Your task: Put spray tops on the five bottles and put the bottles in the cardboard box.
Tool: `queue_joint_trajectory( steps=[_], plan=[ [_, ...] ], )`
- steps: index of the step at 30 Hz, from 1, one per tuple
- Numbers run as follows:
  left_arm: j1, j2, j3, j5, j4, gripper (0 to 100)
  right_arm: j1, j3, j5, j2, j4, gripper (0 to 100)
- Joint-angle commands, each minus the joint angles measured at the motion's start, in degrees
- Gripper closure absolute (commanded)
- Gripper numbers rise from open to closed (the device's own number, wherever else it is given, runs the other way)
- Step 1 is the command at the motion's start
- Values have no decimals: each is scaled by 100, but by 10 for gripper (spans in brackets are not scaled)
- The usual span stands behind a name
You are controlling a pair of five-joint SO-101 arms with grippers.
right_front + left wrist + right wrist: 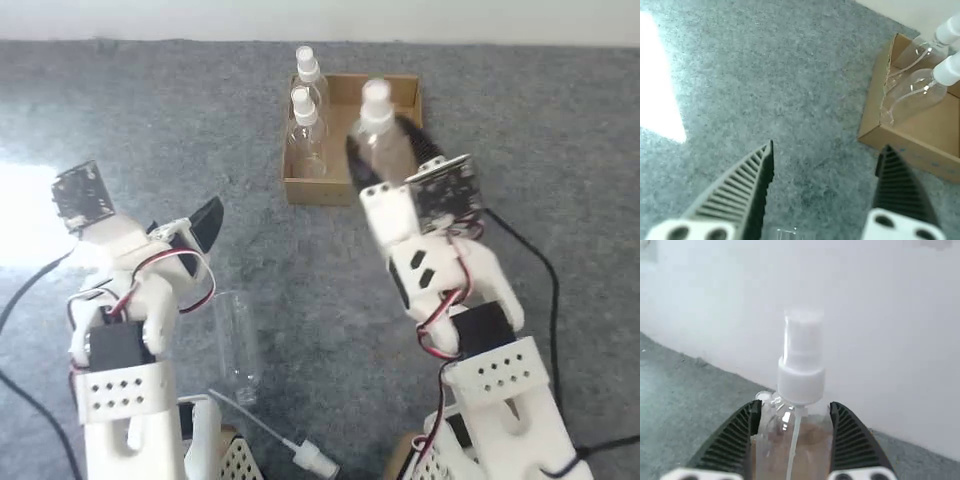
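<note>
Two capped bottles (305, 130) stand upright in the left half of the cardboard box (405, 88), which sits at the far edge of the table, about midway along it. A third bottle (378, 135), with its spray top already fitted, is pinched at the shoulder between the jaws of the right gripper (388, 150) and is held up short of the box, on the robot's side of it. Its long axis is kept close to vertical, with the spray top pointing up. Its base is still well above the box floor.

The step in hand is judged to be the boxing of this third bottle. A move forward over the free half, then a descent, is called for next, then a release without the neighbouring bottles being knocked.

The left gripper (829, 147) is spread wide and holds nothing; it hangs over the left part of the table, well apart from the box. Near the table's near edge an uncapped bottle (237, 345) lies on its side, with its long axis running roughly from the near edge toward the far edge. The mouth is at the end toward the near edge. A loose spray top (312, 460) lies just beside it, with its dip tube angled toward the left arm's base. Capping is judged to remain for that bottle.
</note>
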Motion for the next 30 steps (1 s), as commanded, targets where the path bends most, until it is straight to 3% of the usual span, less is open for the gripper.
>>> queue_joint_trajectory(
  steps=[1, 7, 17, 30],
  plan=[
    [-44, -53, -40, 44, -132, 695, 171, -1020, -70, 611, -40, 991],
    [-255, -53, 4, 44, -132, 695, 180, -2048, -79, 2149, -154, 991],
    [-484, -53, 13, 44, -149, 695, 505, -2681, -70, 4268, -2273, 991],
    [-492, -53, 13, 44, -158, 695, 884, -4431, -79, 7002, -3108, 991]
  ],
)
